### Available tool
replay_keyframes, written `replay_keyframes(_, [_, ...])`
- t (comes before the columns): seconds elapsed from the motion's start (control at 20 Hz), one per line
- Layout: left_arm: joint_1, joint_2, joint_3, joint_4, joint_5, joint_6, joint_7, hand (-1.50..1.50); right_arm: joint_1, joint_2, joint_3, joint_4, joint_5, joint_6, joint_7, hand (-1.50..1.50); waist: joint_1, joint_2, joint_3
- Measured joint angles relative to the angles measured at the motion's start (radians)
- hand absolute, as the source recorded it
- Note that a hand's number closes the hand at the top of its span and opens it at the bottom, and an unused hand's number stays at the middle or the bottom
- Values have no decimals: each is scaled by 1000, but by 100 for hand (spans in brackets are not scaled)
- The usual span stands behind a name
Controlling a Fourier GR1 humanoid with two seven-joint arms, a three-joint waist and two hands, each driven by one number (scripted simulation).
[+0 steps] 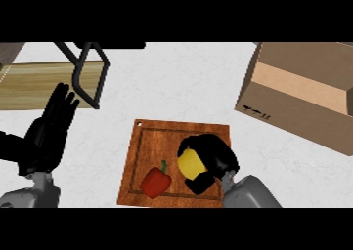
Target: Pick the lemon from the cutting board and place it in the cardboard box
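Yellow and smooth, the oval lemon (pixel 189 163) sits on the reddish wooden cutting board (pixel 174 134), wrapped by the curled black fingers of the right hand (pixel 211 163). A glossy red pepper (pixel 156 181) lies just beside it on the board. Up to the right stands the open brown cardboard box (pixel 301 117). At the view's left, the left hand (pixel 53 127) rests open, fingers straight.
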Motion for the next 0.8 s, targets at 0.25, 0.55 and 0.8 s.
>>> replay_keyframes(0.25, [-5, -5, 6, 17, -3, 1, -5, 0, 18, -35, 47, -28, 52, -13, -79, 150, -6, -2, 0])
replay_keyframes(0.55, [7, 2, 19, 19, -4, 6, -4, 0, 111, -267, 312, -237, 177, 23, -350, 150, -27, -19, 0])
replay_keyframes(0.8, [21, 10, 37, 16, 7, 1, -8, 0, 243, -519, 399, -506, 259, -86, -518, 150, -48, -18, 0])
